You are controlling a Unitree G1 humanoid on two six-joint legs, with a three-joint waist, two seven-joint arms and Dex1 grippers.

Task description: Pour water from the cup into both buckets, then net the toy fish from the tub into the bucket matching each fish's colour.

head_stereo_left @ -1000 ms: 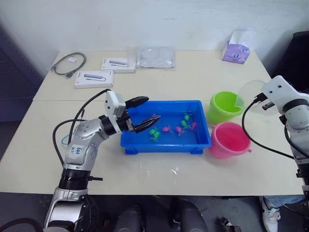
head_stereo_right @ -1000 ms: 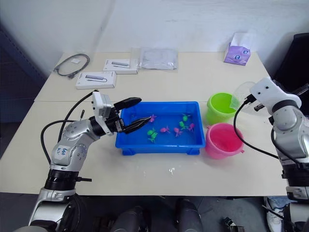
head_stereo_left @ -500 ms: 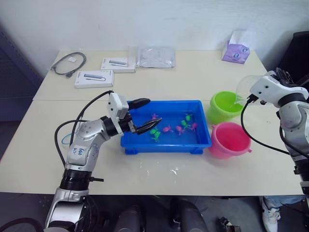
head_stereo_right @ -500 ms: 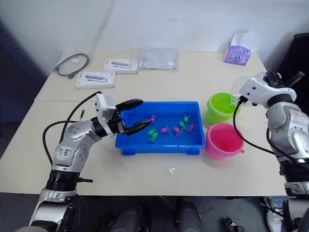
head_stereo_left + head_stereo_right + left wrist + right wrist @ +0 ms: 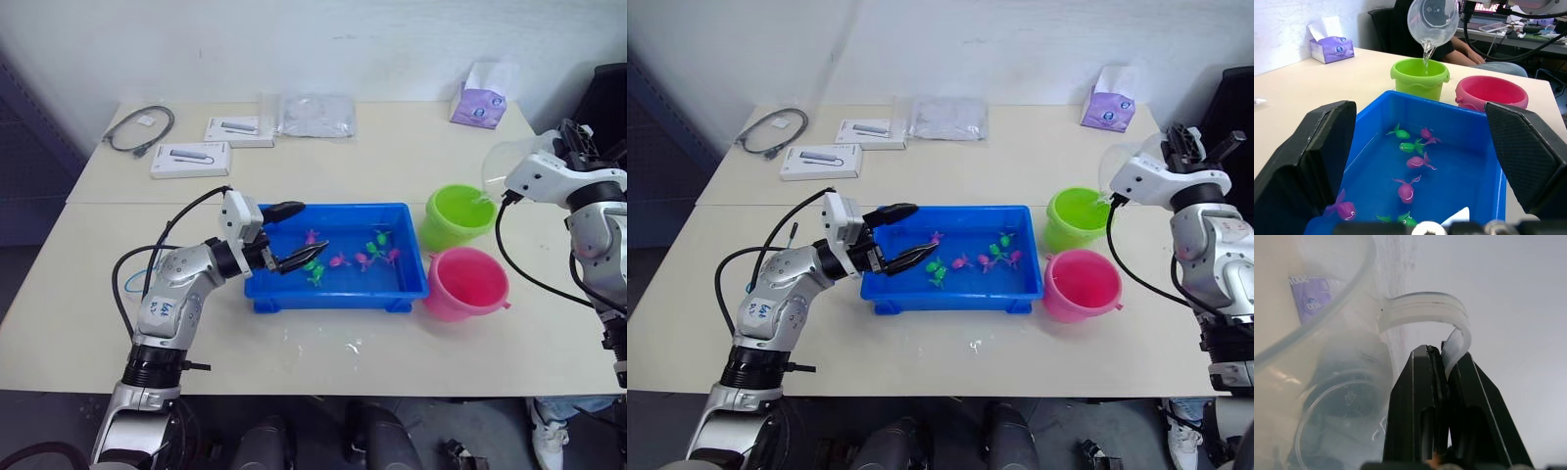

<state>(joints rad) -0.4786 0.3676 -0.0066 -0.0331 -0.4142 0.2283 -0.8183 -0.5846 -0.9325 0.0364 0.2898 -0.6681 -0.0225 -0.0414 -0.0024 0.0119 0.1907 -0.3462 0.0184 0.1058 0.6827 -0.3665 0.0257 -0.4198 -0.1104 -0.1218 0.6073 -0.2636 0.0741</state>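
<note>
- We see the right tool point(image 5: 1447, 350) clamped narrow on the white handle of the cup point(image 5: 1433, 18), which is tipped over the green bucket point(image 5: 458, 214).
- A thin stream of water point(image 5: 1426, 54) falls from the cup's lip into the green bucket.
- The pink bucket point(image 5: 464, 283) stands upright on the desk point(image 5: 392, 147), just beside the green bucket and nearer the robot.
- The tub point(image 5: 409, 285) lies on the desk just beside both buckets, on their left side, and holds water.
- The toy fish point(image 5: 1412, 161), some magenta-pink and some green, lie scattered in the tub.
- We see the left tool point(image 5: 291, 235) spread wide and empty, hovering over the end of the tub farthest from the buckets.
- Beyond the tub, towards the wall, lie two white boxes point(image 5: 191, 159), a clear bag point(image 5: 315, 115) and a coiled cable point(image 5: 140, 129); a purple tissue pack point(image 5: 479, 105) sits beyond the green bucket.
</note>
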